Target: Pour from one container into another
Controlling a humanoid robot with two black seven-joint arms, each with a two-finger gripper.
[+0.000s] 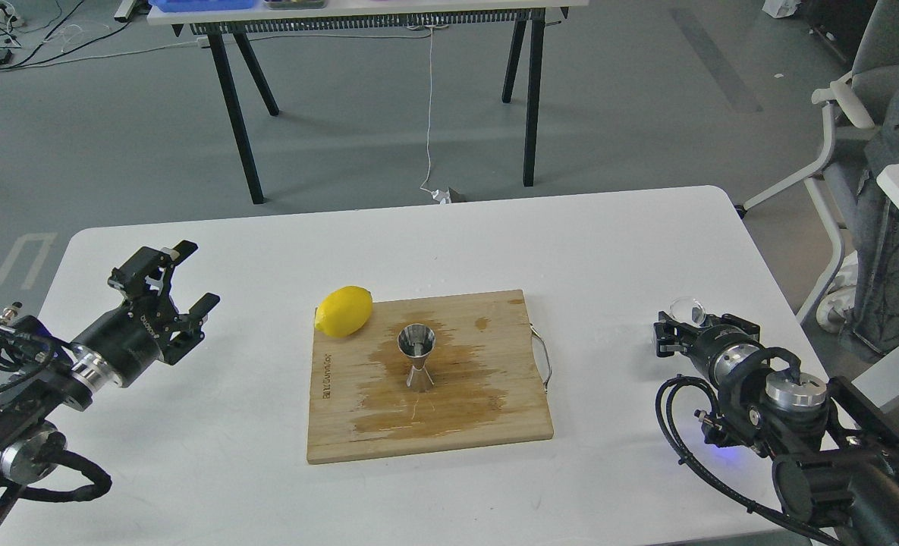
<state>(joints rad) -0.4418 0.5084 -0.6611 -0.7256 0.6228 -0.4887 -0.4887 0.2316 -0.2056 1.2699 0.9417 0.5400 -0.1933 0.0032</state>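
Note:
The steel jigger (416,356) stands upright in the middle of the wooden cutting board (495,425), on a wet stain. The small clear glass cup (686,310) sits at the table's right side, right at the far end of my right gripper (698,327). That gripper points away from me and its fingers are dark and seen from behind, so their hold on the cup is unclear. My left gripper (191,277) hovers open over the table's left side, far from the board, with nothing between its fingers.
A yellow lemon (344,310) lies at the board's far left corner. The board has a wire handle (544,362) on its right edge. The white table (616,250) stretches well beyond the right gripper. A chair (843,121) stands past the right edge.

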